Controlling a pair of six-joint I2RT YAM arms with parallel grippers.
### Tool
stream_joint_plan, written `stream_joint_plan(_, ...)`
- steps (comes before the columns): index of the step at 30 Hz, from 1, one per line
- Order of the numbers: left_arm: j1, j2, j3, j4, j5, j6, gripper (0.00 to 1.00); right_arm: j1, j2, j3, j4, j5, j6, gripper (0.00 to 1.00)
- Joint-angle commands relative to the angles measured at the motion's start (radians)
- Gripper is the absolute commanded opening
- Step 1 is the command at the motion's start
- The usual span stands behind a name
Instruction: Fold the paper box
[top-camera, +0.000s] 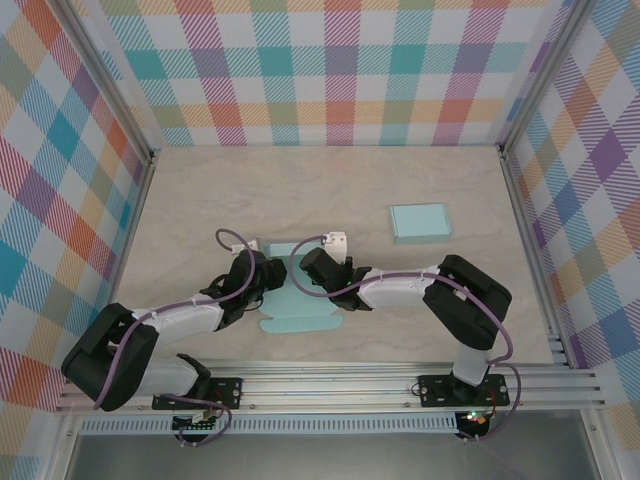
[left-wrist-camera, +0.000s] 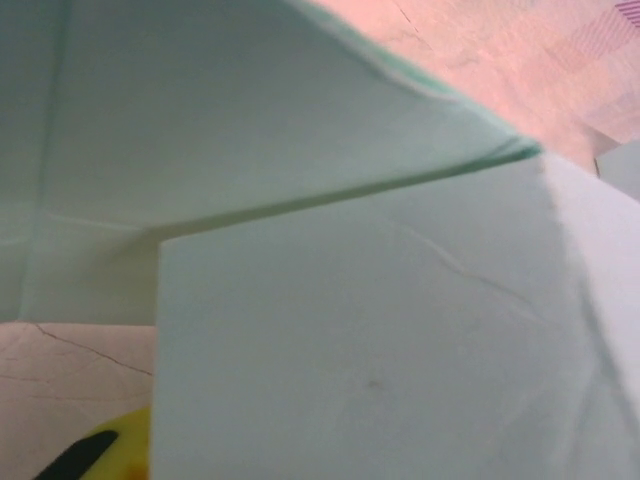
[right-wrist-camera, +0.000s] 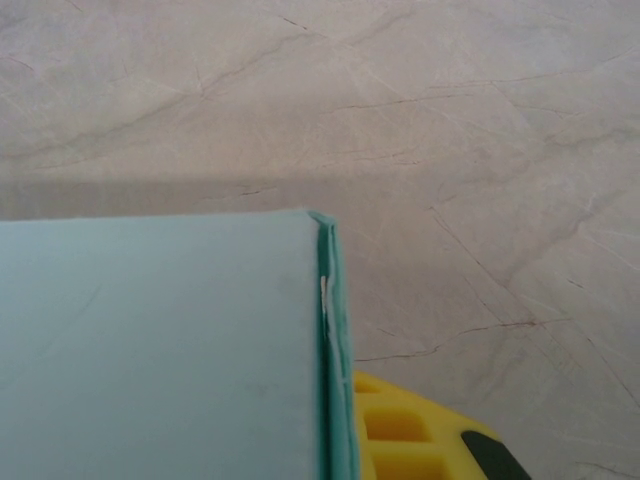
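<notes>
Pale teal paper box (top-camera: 296, 312), only partly folded, lies mostly flat on the worktop (top-camera: 200, 200) at front centre, rounded tabs along its near edge, one panel lifted at a slant over another along a crease, and one side edge folded double.
</notes>
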Motion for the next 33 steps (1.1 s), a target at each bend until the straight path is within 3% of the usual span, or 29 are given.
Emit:
stream_joint_plan(1,-0.014,-0.093,0.032,-0.027,0.111,0.023,0.40,-0.002,-0.001,0.033,-0.014,0.031,0.030,0.00)
stream_joint_plan(5,-0.017,-0.240,0.056,-0.167,0.204,0.049,0.52,-0.010,-0.014,0.026,-0.022,0.041,0.027,0.00)
stream_joint_plan(11,-0.017,-0.431,0.124,-0.399,0.331,0.130,0.48,-0.012,-0.034,0.031,-0.022,0.031,0.016,0.00)
stream_joint_plan(13,-0.016,-0.496,0.144,-0.446,0.295,0.153,0.48,-0.014,-0.049,0.022,-0.019,0.023,0.020,0.00)
stream_joint_plan(18,-0.002,-0.586,0.220,-0.616,-0.019,0.245,0.48,-0.013,-0.099,-0.016,0.009,0.003,0.009,0.00)
stream_joint_plan(24,0.062,-0.612,0.265,-0.649,-0.252,0.302,0.49,-0.012,-0.112,-0.029,-0.020,0.003,0.008,0.00)
stream_joint_plan(30,0.231,-0.629,0.265,-0.655,-0.248,0.325,0.48,-0.012,-0.113,-0.032,-0.050,0.003,-0.011,0.00)
stream_joint_plan(33,0.300,-0.583,0.225,-0.624,-0.182,0.324,0.47,-0.013,-0.119,-0.036,-0.050,0.003,-0.019,0.00)
